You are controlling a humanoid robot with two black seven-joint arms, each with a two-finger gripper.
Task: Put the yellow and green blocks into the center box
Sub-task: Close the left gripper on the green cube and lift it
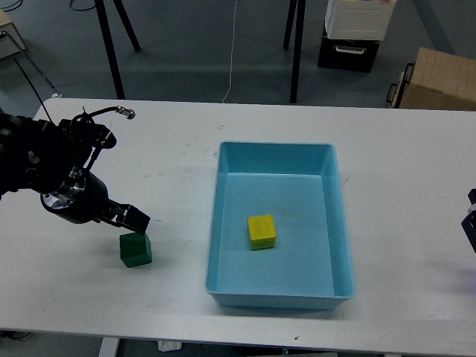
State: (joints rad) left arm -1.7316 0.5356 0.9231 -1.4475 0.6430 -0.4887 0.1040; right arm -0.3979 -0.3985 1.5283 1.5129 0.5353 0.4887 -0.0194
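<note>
A green block (135, 249) sits on the white table (163, 171), left of the light blue box (275, 300). A yellow block (261, 231) lies inside the box, near its middle. My left gripper (134, 220) hangs just above the green block's top back edge, at the end of the black arm coming in from the left. It looks dark and its fingers cannot be told apart. Only a small dark part of my right gripper (471, 219) shows at the right edge, far from both blocks.
Behind the table stand black stand legs (111, 52), a white and black cabinet (357, 30) and a cardboard box (439, 82). A cable (100, 111) loops off my left arm.
</note>
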